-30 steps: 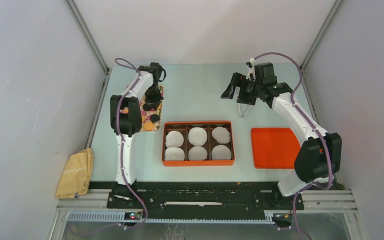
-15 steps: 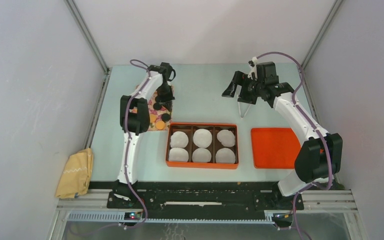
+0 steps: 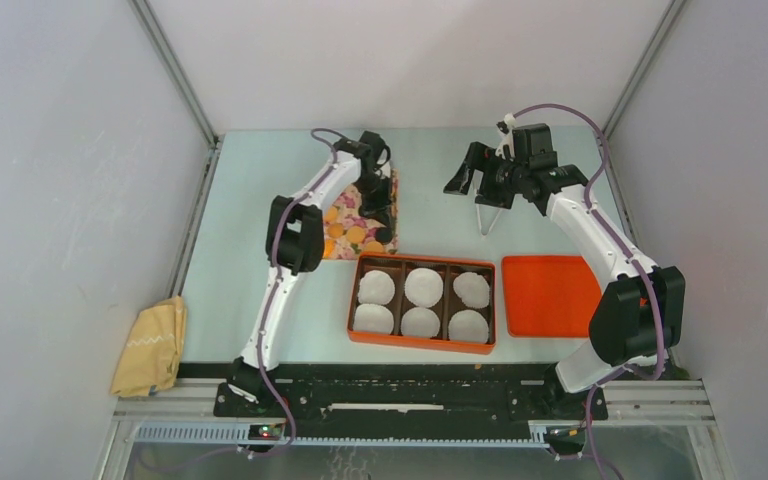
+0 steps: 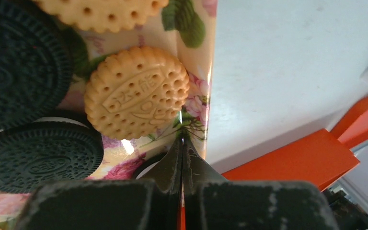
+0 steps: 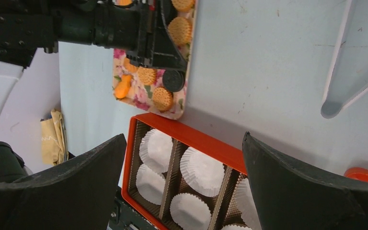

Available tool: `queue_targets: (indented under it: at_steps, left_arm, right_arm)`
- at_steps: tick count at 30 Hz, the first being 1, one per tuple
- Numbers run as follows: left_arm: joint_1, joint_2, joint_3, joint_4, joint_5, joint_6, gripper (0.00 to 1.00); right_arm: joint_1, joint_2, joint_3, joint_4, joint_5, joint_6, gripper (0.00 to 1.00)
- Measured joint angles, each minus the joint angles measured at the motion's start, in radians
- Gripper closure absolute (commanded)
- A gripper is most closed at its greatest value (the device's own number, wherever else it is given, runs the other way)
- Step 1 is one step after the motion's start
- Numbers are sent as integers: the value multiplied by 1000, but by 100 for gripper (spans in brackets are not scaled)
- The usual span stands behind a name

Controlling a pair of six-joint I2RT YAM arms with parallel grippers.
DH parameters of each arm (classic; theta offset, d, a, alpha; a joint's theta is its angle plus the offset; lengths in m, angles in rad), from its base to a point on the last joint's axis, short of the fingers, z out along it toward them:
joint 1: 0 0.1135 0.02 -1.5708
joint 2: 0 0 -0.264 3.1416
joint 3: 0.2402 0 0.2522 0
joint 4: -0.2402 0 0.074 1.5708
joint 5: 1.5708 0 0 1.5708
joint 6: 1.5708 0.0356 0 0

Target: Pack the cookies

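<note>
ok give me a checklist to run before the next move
1. left fingers shut on the flowered tray at its edge: ok
2. flowered tray beside the orange six-compartment box: ok; whether they touch, cannot tell
3. white paper liners in all six compartments: ok
4. round tan and black cookies in the box: not ok, all on the tray
5. right fingers open, away from the box: ok
6. flat orange lid lying right of the box: ok
</note>
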Motion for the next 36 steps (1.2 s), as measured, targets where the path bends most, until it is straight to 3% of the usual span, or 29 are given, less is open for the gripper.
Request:
queue_targets:
  at_steps: [7, 15, 18, 25, 28, 32, 36]
  left_arm:
    - [-62, 5, -2, 66, 58, 3, 100]
    - [-44, -16, -34, 148, 56, 1, 100]
    - [-38, -132, -183, 164, -48, 0, 100]
    - [-34, -629, -661, 225, -309, -77, 100]
    - [-36, -767, -837, 250, -375, -116, 100]
    - [-45, -794, -1025, 263, -441, -170, 100]
    - [-59, -775, -1117, 258, -485, -210, 100]
  right_arm:
    - [16, 0, 0, -2, 9, -1, 0]
    - [39, 0, 0, -30, 32, -6, 0]
    - [52, 0, 0, -49, 56, -20, 0]
    - [158, 0, -3, -128, 150, -80, 0]
    - [203, 0, -14, -149, 177, -97, 0]
    - [232, 0, -26, -162, 199, -106, 0]
    - [236, 0, -26, -163, 212, -109, 0]
